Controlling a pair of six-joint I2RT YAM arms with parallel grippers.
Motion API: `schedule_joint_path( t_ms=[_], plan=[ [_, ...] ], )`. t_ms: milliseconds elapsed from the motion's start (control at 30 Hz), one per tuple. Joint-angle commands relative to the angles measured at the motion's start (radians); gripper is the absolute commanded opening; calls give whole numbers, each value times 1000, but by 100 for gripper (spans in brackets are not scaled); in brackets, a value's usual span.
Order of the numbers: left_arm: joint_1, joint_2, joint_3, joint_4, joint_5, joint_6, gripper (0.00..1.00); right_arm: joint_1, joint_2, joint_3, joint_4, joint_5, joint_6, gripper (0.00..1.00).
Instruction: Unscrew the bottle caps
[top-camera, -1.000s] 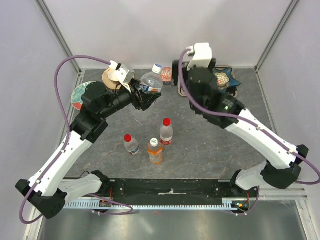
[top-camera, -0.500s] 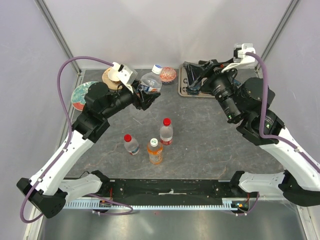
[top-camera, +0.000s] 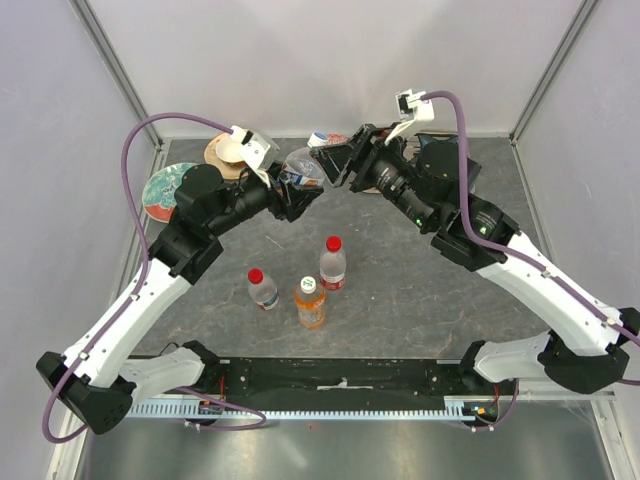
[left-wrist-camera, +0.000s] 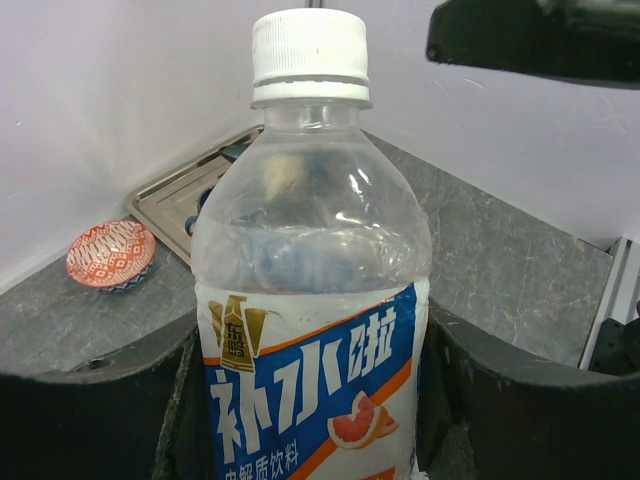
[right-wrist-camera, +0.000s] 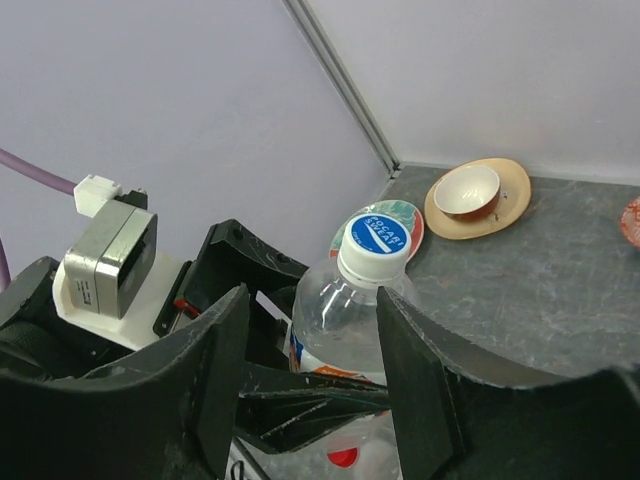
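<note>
My left gripper (left-wrist-camera: 310, 410) is shut on a clear bottle (left-wrist-camera: 310, 300) with a blue and orange label, held tilted above the back of the table (top-camera: 420, 290). Its white cap (left-wrist-camera: 308, 55) is on. My right gripper (right-wrist-camera: 312, 300) is open, its fingers (right-wrist-camera: 215, 380) on either side of the bottle's shoulder and just short of the blue-topped cap (right-wrist-camera: 380, 242), not touching it. From above, the two grippers meet at this bottle (top-camera: 300, 168). Two red-capped clear bottles (top-camera: 262, 288) (top-camera: 332, 262) and an orange bottle (top-camera: 309, 302) stand upright mid-table.
A green patterned plate (top-camera: 160, 190) and a tan saucer with a cup (right-wrist-camera: 478, 195) lie at the back left. A metal tray (left-wrist-camera: 180, 200) and a red patterned bowl (left-wrist-camera: 110, 255) sit near the back wall. Walls enclose the table on three sides.
My right arm has swung left from over the tray at the back to the held bottle's cap, and its jaws have narrowed. The left arm and its bottle have stayed put.
</note>
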Motion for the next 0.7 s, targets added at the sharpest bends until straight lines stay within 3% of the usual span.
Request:
schedule_joint_path(
  t_ms=[0, 333, 667],
  plan=[
    [-5, 2, -2, 72, -17, 27, 49, -1, 25, 59, 48, -12, 67, 60],
    [-7, -17, -14, 76, 3, 27, 49, -47, 60, 38, 64, 16, 101, 56],
    [-7, -18, -17, 79, 8, 29, 49, -89, 78, 21, 80, -15, 107, 59]
  ],
)
